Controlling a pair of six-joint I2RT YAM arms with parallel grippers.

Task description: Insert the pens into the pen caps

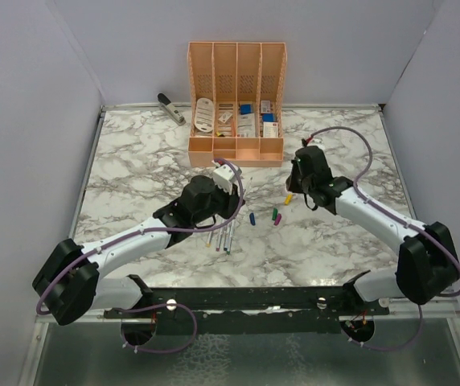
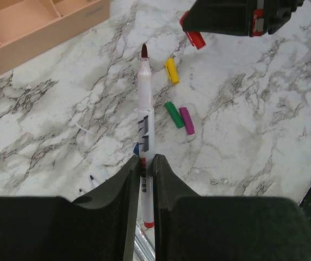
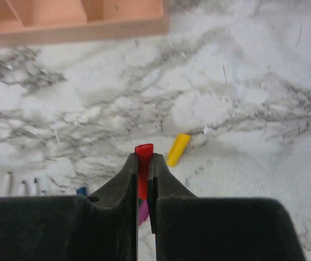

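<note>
Nearest, the loose pens (image 1: 223,238) lie bunched on the marble bench (image 1: 133,177) just beside the left end effector (image 2: 146,159), whose jaws are clamped on another pen (image 2: 144,98), its dark tip pointing away toward the caps. Farther out, the blue cap (image 1: 252,218), green cap (image 2: 173,115), magenta cap (image 2: 186,120) and yellow cap (image 2: 171,70) lie loose on the marble, and the right end effector (image 3: 143,161) is closed on the red cap (image 3: 143,152) near the yellow one; beyond them stands a peach desk organiser (image 1: 236,154)
</note>
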